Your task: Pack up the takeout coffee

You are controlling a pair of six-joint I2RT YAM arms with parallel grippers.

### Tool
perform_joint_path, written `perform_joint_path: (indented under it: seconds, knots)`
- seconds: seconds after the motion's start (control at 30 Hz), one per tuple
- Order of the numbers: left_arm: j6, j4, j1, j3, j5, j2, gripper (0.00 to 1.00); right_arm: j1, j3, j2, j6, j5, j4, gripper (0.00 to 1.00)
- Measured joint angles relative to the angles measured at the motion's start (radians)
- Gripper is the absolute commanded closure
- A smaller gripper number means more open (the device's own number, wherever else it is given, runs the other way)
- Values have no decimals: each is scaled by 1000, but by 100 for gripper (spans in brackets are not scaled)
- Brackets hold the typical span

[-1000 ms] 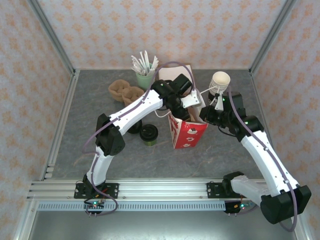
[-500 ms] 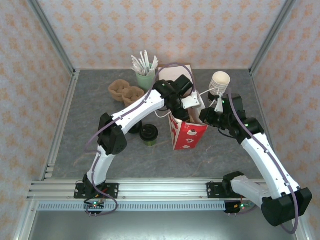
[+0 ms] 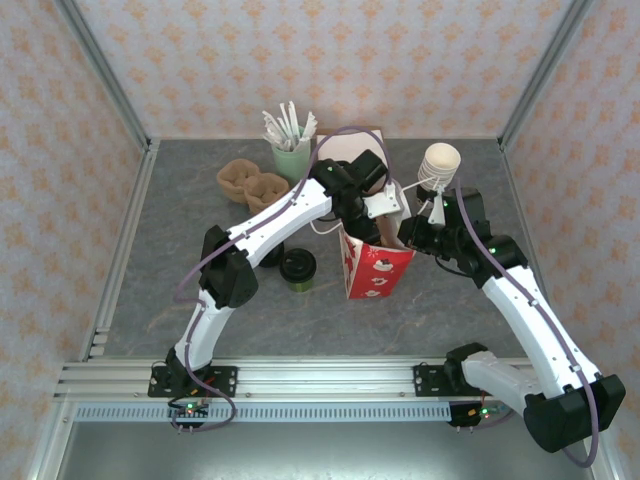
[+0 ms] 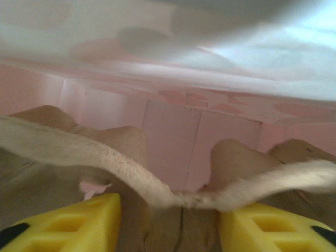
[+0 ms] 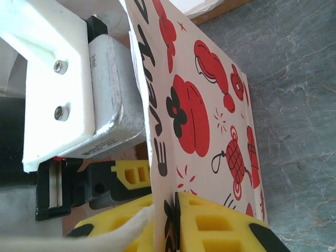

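Takeout coffee [image 3: 298,268] first: parked upright on the table [image 3: 200,290] toward the front, black lid on, just left of the red-and-white bag [image 3: 378,268], touched by neither arm. So not packed yet, by the look of it.

Bag next, standing up with the mouth open to the top. Right gripper [image 5: 165,210] pinched shut on the bag's side wall near the rim, one yellow finger [image 5: 215,226] either side of the paper, presumably to stop any tipping or sliding. Left gripper [image 4: 173,215] poked down inside the mouth, fingers [image 4: 89,220] spread apart and letting go of a brown pulp cup carrier, white string handle [image 4: 152,189] draped across in front. Probably in there to set that carrier down at the bottom of the bag.

Just behind the coffee, a low black lid piece [image 3: 268,255], half hidden by the left arm [image 3: 270,215]. Farther back: brown pulp cup carriers [image 3: 250,182], a green cup [image 3: 290,158] of white sticks or cutlery (too small to tell), and a stack of cream cups [image 3: 440,162] beside the right wrist, all along the far side, out of the way.

Guessing at the next bit: free a gripper, grab the coffee round its side, lower in upright to dodge a spill.
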Motion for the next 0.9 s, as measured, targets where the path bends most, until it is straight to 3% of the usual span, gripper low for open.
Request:
perform_joint_path:
  seconds: [0.13,0.4,0.8,0.9]
  knots:
    - [-1,0,1,0,4,0,30,3,4,0,0,5,-9,85]
    - [-18,2,1,0,42,-20,24,4,10,1,0,11,-16,85]
    - [-108,15,11,76,75,-117,23,7,18,6,2,22,-24,84]
    - [-154,37,14,106,73,-144,24,8,19,7,11,27,-24,76]
